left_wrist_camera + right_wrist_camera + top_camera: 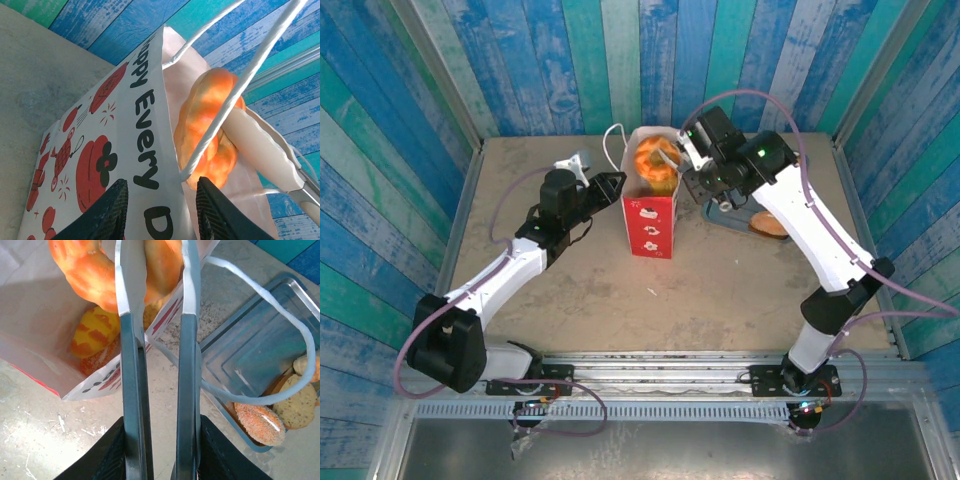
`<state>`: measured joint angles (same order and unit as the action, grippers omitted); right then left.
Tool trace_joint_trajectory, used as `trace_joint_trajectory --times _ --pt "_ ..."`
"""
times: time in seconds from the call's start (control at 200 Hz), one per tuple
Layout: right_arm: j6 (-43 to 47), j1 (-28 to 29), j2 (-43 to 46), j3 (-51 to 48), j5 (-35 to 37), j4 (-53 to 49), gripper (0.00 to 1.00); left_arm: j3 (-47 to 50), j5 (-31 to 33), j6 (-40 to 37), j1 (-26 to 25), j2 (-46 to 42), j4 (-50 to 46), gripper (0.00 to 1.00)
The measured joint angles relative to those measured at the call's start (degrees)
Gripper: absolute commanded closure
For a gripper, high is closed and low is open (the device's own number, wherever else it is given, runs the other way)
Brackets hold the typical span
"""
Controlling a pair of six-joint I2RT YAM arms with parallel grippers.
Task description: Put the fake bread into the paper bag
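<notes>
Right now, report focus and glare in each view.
Top view: even light, sharp, soft shadows. Left wrist: bag print crisp, bread washed out. Right wrist: close tongs overbright toward the tips, tray reflects dully.

We record white link shells and black joint housings on the left arm (505, 275) and right arm (815, 225). Lilac cables (750, 93) loop alongside both. A green light (760, 153) glows on the right. The left claw (161, 181) has black ribbed fingers (107, 212).

Orange bread (205, 115); red-white bag (100, 165); blue-teal plank walls (520, 60)
</notes>
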<state>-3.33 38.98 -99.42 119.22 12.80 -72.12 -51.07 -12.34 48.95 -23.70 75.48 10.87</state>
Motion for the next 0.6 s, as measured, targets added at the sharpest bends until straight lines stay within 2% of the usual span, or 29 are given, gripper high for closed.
trace_joint_trajectory --times 0.235,0.601 --pt "0.3 0.0 -1.4 0.0 -1.1 -0.4 0.56 0.0 0.3 0.3 0.0 0.0 -0.3 0.60" --pt "-0.2 0.0 -1.3 1.8 -0.6 -0.8 0.54 0.0 0.7 0.4 0.0 0.0 -0.4 0.57"
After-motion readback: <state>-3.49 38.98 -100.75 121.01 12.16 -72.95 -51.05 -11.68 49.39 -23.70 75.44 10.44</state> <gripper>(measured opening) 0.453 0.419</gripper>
